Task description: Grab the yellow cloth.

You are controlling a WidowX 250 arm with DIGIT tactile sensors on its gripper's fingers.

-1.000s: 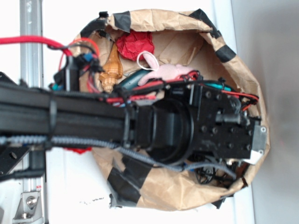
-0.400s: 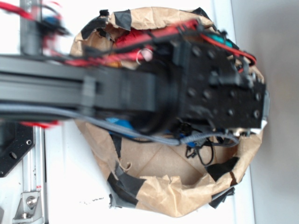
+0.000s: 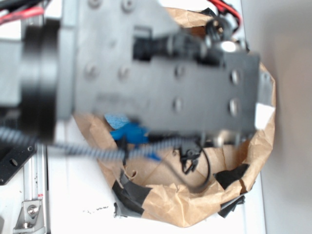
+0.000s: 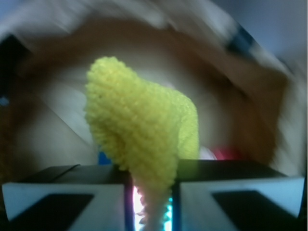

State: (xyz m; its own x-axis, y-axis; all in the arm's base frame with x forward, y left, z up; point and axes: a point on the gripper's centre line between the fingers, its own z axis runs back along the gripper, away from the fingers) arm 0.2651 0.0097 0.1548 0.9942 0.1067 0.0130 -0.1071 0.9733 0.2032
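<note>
We see a white desk (image 3: 73, 195), a pale grey wall (image 3: 287, 117) along its right edge, a metal rail (image 3: 34, 195) at its left edge, soft even light

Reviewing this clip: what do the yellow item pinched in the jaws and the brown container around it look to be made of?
The yellow cloth looks like soft terry or knit fabric: matte, with a bumpy looped nap, and it narrows limply where the jaws pinch it. The container looks like crumpled brown kraft paper, matte and creased, with a rolled, torn rim patched with black tape, probably a paper bag.
</note>
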